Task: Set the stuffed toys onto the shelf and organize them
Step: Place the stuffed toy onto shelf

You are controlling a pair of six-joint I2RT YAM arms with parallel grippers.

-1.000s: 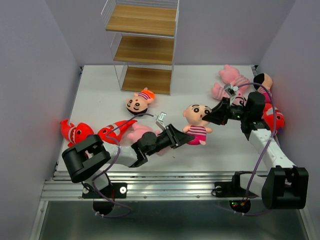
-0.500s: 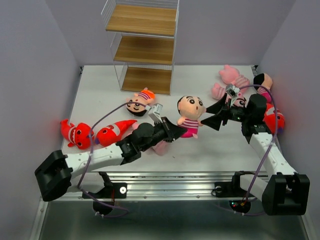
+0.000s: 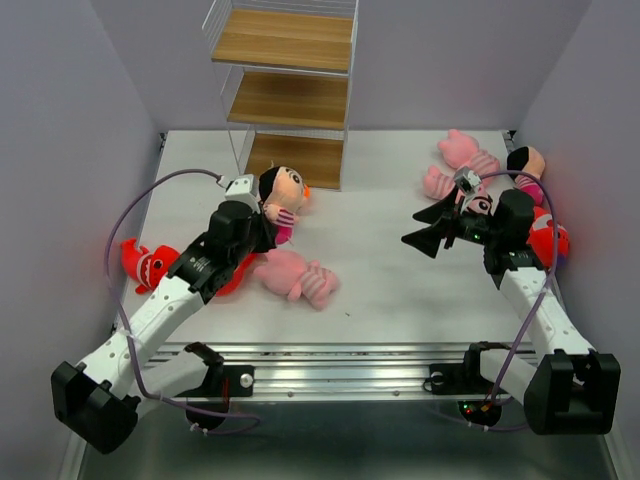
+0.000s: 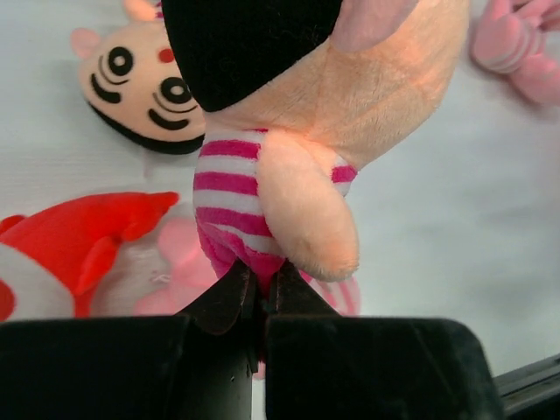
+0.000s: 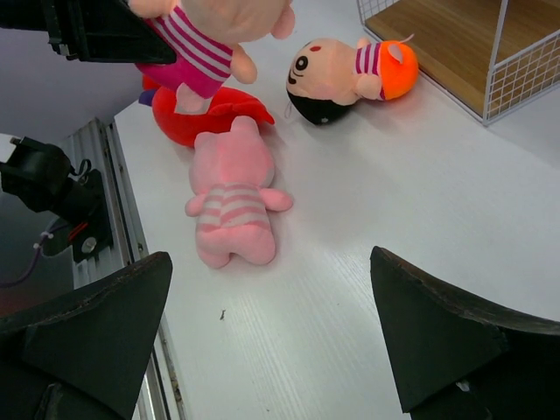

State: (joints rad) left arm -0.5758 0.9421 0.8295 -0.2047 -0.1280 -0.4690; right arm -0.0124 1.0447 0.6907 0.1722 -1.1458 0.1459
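Left gripper [image 4: 261,293]: mine, clamped on the striped doll [image 4: 262,175] at its bottom, its head beyond my fingertips.
Right gripper [image 3: 428,228]: mine, spread wide, well apart from that doll.

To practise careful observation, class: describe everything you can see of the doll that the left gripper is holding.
The doll is soft plush, with a peach head, black hair and a stubby peach arm. It wears a pink-and-white striped top over a magenta bottom. The left gripper is shut on its lower end, so the head points away from the fingers. It seems to be lifted off the table. Nothing else visibly touches it.
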